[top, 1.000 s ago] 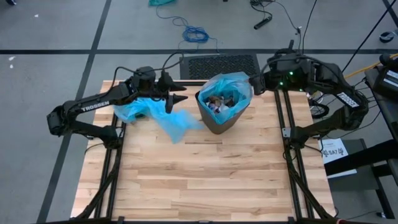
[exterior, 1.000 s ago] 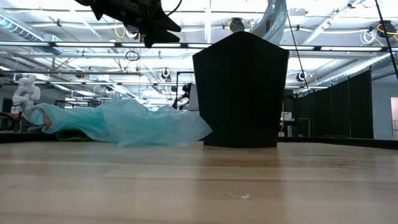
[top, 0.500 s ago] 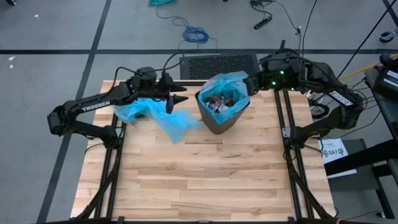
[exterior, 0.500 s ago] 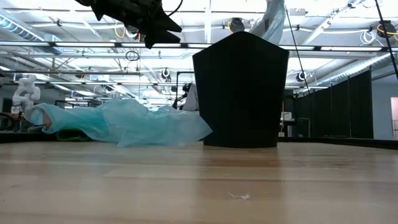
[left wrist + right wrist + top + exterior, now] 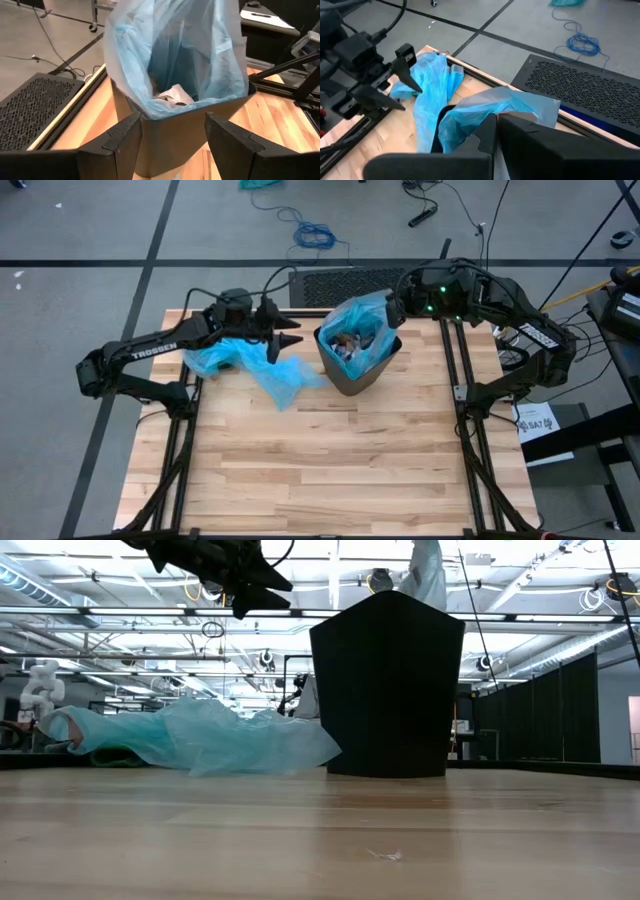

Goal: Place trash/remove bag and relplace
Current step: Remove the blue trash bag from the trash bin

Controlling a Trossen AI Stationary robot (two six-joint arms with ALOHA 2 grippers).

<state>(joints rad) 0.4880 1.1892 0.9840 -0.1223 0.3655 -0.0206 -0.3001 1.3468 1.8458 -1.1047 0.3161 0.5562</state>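
While my right gripper [image 5: 392, 308] stays clenched on the pale blue plastic liner bag [image 5: 362, 322] at the dark bin's [image 5: 352, 375] far rim, trash [image 5: 348, 345] sits inside; my released left gripper [image 5: 288, 340] hovers beside it.

Wooden table [image 5: 330, 470] with bin [image 5: 357, 370] and loose blue bag [image 5: 260, 365].

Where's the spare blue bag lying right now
In the high view the spare blue bag lies crumpled on the table's far left part, beneath the left claw and just left of the lined bin.
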